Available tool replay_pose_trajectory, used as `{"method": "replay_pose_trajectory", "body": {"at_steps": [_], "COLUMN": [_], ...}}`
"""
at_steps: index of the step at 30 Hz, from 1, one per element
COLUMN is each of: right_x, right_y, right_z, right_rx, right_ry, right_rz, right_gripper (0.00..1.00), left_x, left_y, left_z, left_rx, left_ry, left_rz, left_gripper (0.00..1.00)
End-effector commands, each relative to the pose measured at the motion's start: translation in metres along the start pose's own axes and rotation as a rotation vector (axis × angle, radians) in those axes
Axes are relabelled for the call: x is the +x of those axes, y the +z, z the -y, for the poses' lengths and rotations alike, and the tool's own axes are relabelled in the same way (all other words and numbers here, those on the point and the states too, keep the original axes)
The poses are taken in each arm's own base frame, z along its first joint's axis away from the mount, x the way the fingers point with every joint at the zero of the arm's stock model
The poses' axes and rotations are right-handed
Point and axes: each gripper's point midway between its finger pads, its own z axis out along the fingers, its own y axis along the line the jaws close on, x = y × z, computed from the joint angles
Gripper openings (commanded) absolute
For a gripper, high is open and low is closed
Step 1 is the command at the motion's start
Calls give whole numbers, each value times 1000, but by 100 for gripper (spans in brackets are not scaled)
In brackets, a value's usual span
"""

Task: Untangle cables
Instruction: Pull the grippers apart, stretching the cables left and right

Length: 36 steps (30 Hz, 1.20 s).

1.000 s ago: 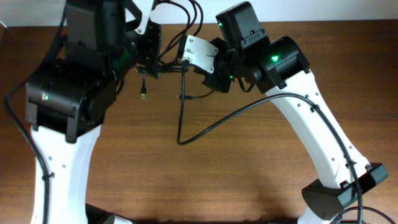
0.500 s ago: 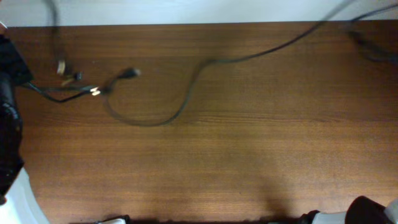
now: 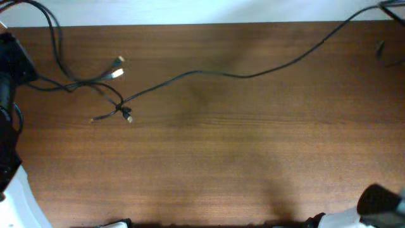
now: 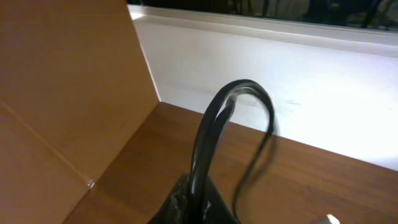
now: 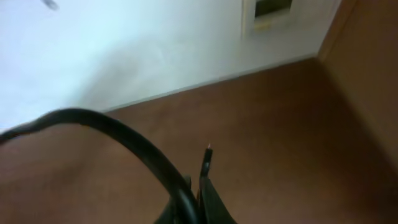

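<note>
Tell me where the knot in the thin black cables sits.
Overhead view: the thin black cables' knot lies on the brown wooden table's left side, just below two pale plug ends.

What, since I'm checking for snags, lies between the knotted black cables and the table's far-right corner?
Overhead view: only one thin black cable strand, crossing bare brown wooden table from the knot.

4 plugs (image 3: pixel 118 74), 1 knot (image 3: pixel 120 109) of cables (image 3: pixel 209 73)
</note>
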Motion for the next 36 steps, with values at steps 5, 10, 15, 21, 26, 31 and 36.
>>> {"method": "replay_pose_trajectory", "body": {"at_steps": [5, 10, 15, 21, 26, 31, 36], "right_x": [83, 155, 142, 109, 50, 24, 37], "right_y": [107, 169, 164, 162, 177, 182, 188], "right_z": [-41, -69, -17, 65, 62, 77, 134], "right_rx": [-108, -126, 34, 212, 210, 279, 477], "right_ry": [18, -15, 37, 76, 17, -3, 32], "right_rz": [-358, -534, -484, -333, -94, 19, 6], "right_gripper": [4, 4, 4, 4, 4, 4, 4], "left_x": [-4, -4, -4, -5, 0, 8, 11], "left_y": [-2, -2, -2, -2, -4, -2, 3], "left_z": [8, 10, 14, 22, 33, 36, 23], "left_rx": [55, 66, 90, 133, 196, 213, 132], "left_ry": [-17, -17, -16, -16, 16, 18, 25], "left_rz": [15, 15, 15, 17, 0, -35, -48], "left_gripper": [5, 4, 4, 2, 2, 1, 2]}}
